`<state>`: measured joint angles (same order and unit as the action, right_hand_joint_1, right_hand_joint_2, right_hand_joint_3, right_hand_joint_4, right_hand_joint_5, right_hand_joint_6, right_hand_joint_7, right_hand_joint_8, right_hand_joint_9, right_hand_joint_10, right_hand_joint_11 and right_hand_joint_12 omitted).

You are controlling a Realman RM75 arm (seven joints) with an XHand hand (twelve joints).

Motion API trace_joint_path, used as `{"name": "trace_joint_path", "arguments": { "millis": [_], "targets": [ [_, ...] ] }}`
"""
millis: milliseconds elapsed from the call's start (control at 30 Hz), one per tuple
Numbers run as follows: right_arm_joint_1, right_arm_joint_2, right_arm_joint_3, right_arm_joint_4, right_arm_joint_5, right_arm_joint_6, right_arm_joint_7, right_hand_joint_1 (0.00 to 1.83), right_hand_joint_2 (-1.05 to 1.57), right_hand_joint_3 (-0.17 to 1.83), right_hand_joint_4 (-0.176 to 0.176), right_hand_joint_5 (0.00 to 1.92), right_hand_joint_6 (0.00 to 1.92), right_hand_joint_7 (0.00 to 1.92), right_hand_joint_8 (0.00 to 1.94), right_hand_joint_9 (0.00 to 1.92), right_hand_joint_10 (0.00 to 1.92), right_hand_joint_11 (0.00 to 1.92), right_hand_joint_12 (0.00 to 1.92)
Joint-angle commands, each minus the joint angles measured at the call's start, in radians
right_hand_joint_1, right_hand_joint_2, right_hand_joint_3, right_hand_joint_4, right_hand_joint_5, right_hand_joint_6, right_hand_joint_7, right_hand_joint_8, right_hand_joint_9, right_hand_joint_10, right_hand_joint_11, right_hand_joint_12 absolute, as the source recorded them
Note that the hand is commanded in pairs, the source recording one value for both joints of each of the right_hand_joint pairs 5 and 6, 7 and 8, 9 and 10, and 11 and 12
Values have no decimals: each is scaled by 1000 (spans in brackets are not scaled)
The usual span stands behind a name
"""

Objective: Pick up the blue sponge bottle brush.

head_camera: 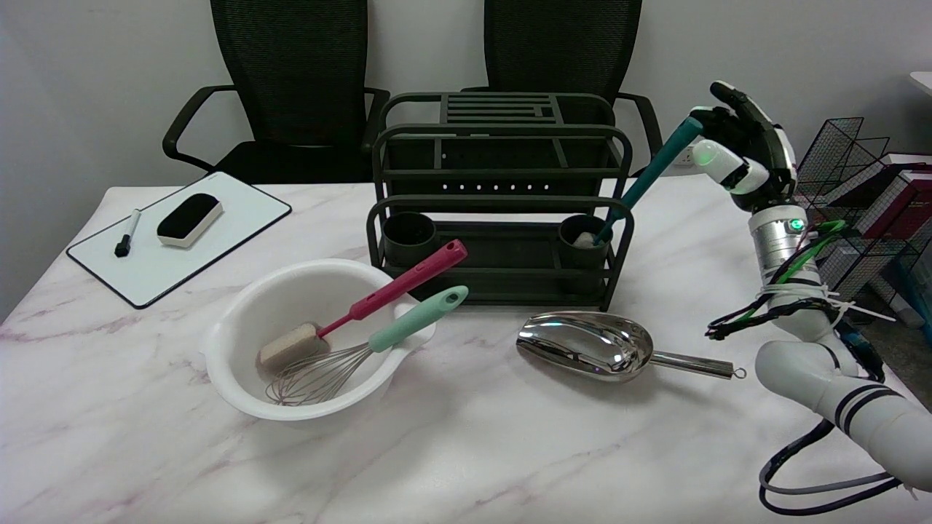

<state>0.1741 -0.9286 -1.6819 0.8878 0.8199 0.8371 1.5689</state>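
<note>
While raised, right robot hand (743, 149) spreads beside brush handle (650, 177)

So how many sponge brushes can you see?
2. The blue sponge bottle brush stands tilted in the right cup of the dark rack. The pink sponge brush lies in the white bowl beside the whisk. None looks hidden.

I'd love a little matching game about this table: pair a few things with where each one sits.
Things:
1. teal-handled sponge bottle brush
2. red-handled sponge brush
3. shiny metal scoop
4. black whiteboard eraser

Places:
A. on the white board
B. in the white bowl
C. in the dark rack's right cup
D. lying on the marble table

Pairs: 1-C, 2-B, 3-D, 4-A
</note>
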Motion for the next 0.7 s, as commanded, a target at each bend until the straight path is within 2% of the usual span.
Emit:
{"name": "trace_joint_path", "arguments": {
  "millis": [33,267,467,700],
  "targets": [
    [-87,-16,-25,90,3,70,69,1076,-59,810,0,509,509,799,799,752,752,580,580],
    [-148,-26,14,158,3,80,67,1072,2,860,0,581,581,818,818,799,799,627,627],
    [-171,-32,18,187,-6,112,67,1073,-28,924,0,631,631,761,761,753,753,497,497],
    [-171,-34,-12,205,-6,113,68,1069,-70,961,0,661,661,697,697,667,667,444,444]
  ]
}}
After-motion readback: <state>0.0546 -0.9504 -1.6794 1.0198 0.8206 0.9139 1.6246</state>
